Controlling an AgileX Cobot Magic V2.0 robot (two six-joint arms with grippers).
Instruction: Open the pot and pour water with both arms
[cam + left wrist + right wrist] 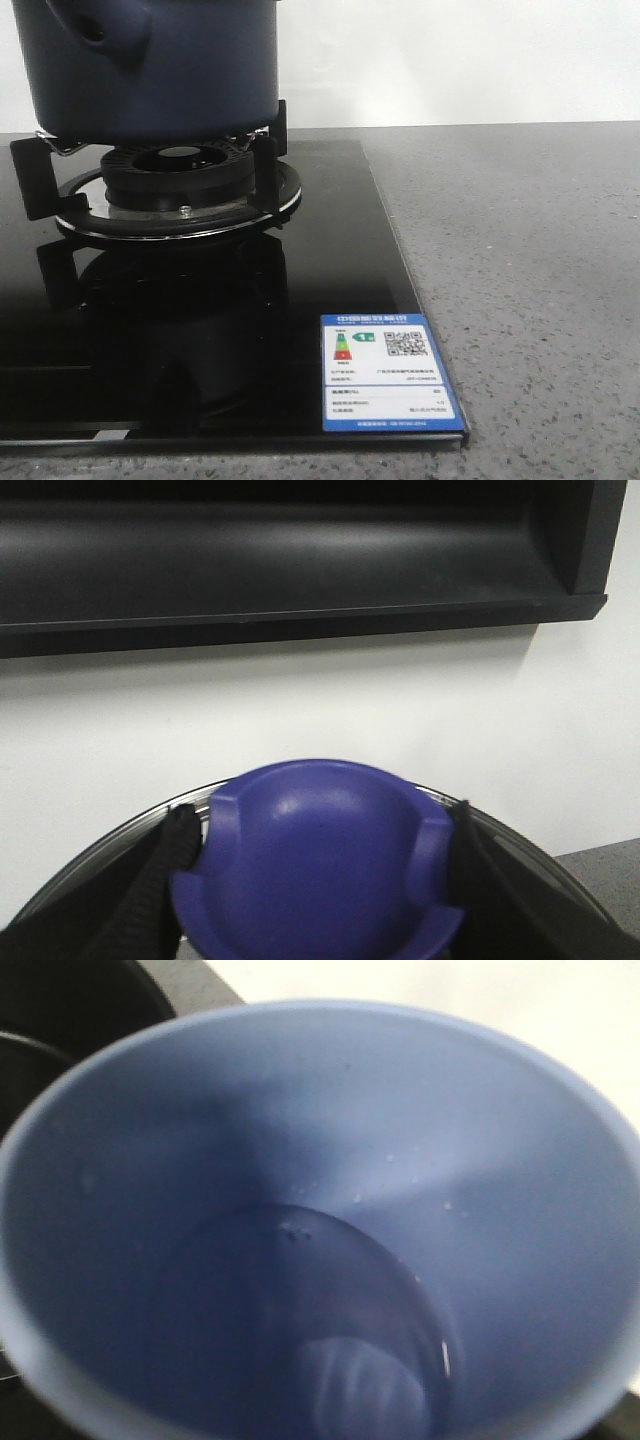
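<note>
At the far left, the pot [150,65] is seated on the burner grate [45,180]. A blue lid knob [320,865] is clamped between the left gripper [320,855] fingers [165,865]. A water-filled cup [320,1220] fills the right wrist view; its fingers are hidden, so their state cannot be told.

Glossy black glass hob [330,260] set in a grey speckled worktop [530,270]. Burner [180,170] ringed by black grate prongs [35,175]. Blue-bordered energy label [390,372] at the hob's near right corner. White wall [450,60] behind. Dark shelf [300,560] mounted on the wall.
</note>
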